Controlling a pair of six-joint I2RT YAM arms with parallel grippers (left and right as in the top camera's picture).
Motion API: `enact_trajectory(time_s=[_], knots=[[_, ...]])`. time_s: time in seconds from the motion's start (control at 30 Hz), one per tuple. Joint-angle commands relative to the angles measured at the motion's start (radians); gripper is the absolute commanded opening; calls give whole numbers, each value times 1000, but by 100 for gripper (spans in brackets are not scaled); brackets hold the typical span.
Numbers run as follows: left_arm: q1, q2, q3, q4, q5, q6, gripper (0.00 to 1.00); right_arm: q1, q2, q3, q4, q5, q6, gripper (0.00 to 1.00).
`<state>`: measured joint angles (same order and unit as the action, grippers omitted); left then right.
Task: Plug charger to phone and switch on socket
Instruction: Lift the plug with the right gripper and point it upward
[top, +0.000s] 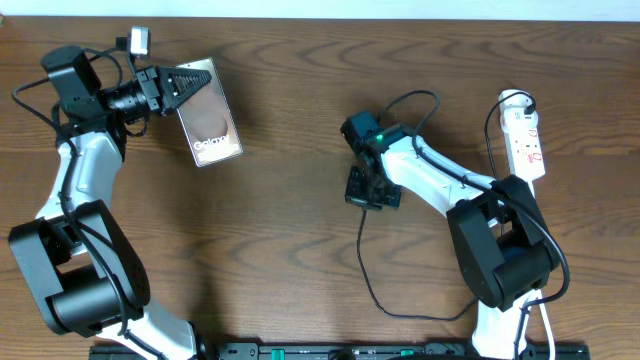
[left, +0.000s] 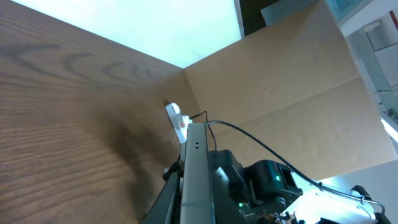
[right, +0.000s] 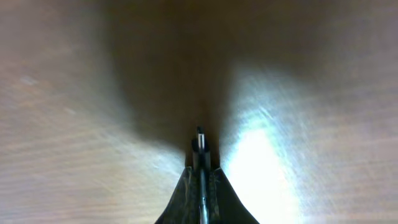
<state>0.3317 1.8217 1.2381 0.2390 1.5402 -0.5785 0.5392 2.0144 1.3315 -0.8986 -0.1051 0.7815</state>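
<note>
**Holding Phone at Left, Plug Tip at Right**

Reads "Galaxy" in white lettering (top: 211, 148) across one short end of the phone (top: 212, 115). Shows small red marks along the white socket (top: 526, 135), too small to read as text.

Played out on a brown wood-grain table (top: 300, 270), edged by a pale strip at the far side in the overhead view. From the left wrist, takes in a tan cardboard-like panel (left: 280, 93) rising past the table's end, with a bright white patch beside it.

Pinched at the short end opposite the lettering by the left gripper (top: 196, 82), fingers closed on the slab, toward the table's far left corner. Appears edge-on from the left wrist as a thin grey strip; lifted well clear of the wood.

Clamped on the charger (top: 362, 250) at mid-table with the right gripper (top: 366, 192), pointing down. From the right wrist, shows the plug tip (right: 200, 138) poking just past the closed fingertips, close over bare, blurred wood. Trails thin black cable from there toward the near edge, then curving rightward.

Puts the phone well to the left of the plug tip. Leaves the socket at the far right edge, just beside the right arm's elbow, well apart from both grippers.
</note>
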Motion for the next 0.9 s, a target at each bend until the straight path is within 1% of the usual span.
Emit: enact_trajectory(time_s=[0.0,0.1,0.27,0.37,0.5,0.73,0.77,0.87], knots=[[3,-11,9,2,31,2,8,10,17,-10,-48,-10,26,1],[3,-11,9,2,31,2,8,13,17,-11,-96,-11,26,1],[3,-11,9,2,31,2,8,19,17,-21,-107,-11,26,1],[3,-11,9,2,31,2,8,35,17,-45,-100,-11,38,1],[3,-11,9,2,31,3,8,55,17,-115,-34,-37,56,1],[3,-11,9,2,31,3,8,53,17,-117,-28,-39,60,1],[3,-11,9,2,31,3,8,53,17,-116,-23,-48,51,1],[3,-11,9,2,31,3,8,53,17,-116,96,-213,-98,1]])
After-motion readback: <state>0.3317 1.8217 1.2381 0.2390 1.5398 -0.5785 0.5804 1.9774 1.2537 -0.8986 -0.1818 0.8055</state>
